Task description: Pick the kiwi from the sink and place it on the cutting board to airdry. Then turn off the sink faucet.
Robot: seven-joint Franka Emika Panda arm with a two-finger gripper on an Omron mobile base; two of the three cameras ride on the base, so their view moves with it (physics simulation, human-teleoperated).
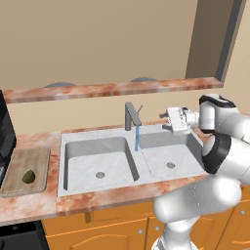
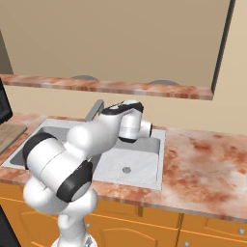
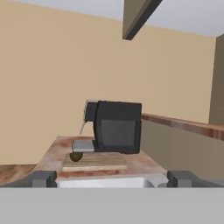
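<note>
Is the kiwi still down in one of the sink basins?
No: in the left base view the kiwi lies on the cutting board, left of the sink, and both basins hold only their drains.

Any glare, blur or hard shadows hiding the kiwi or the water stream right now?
Left base view: flat, even light, sharp; kiwi on the cutting board and blue stream read clearly. Hand view: kiwi small, slightly soft. Right base view: no glare, but the arm covers the water stream.

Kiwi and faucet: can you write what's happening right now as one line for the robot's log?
kiwi: on cutting board | sink faucet: water running | end effector: open, right of faucet, not touching
</note>
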